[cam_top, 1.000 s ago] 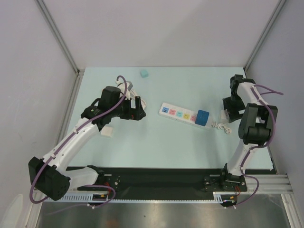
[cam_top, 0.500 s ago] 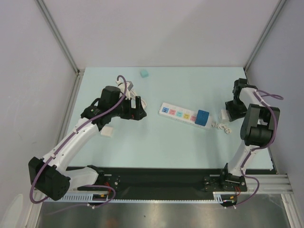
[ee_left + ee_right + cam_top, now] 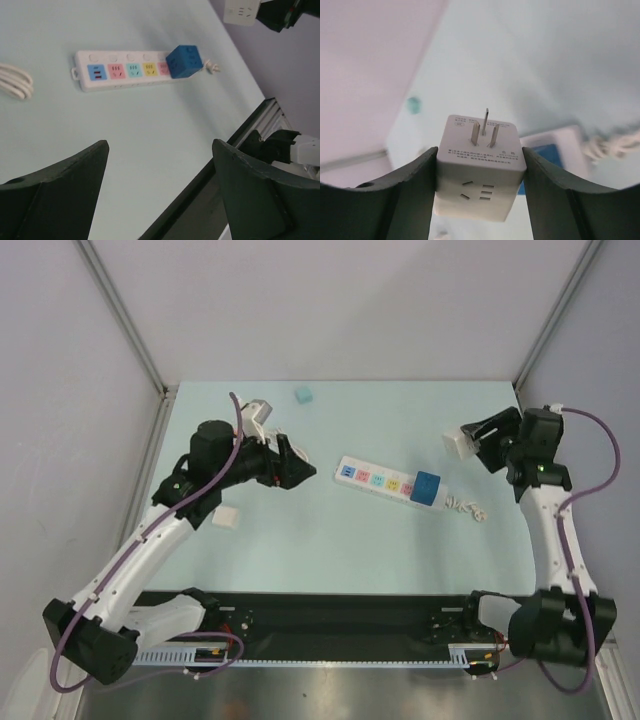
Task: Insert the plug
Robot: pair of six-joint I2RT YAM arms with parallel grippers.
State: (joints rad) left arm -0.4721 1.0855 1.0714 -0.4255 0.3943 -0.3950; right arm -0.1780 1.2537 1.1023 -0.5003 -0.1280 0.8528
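Two pairs of dark, matte, wedge-shaped fingers are mine. My right gripper is clamped on the plug, a glossy white plastic cube with rounded corners. My right fingers press flat on two opposite sides of it, and the face with three flat metal prongs is turned toward my wrist camera. I hold it up off the table, out past the cord end of the power strip and not touching it. My left gripper holds nothing. Its fingers stand wide apart, off the strip's other end, tips turned toward it.

Nearer my bases than the strip, on the left-arm side, a small white squarish block lies flat on the table, a smooth, pale mint sheet. The strip is a long, flat white plastic bar lying slantwise, with a row of small coloured socket panels: blue, pink, teal, yellow, pink. A blue cube adaptor with rounded edges sits on the strip's end nearest my right arm. Just beside that end a thin white cord lies bunched. Off the opposite end, a white cable lies looped in parallel strands. Farthest out, beyond the strip toward the back wall, sits a small teal cube.
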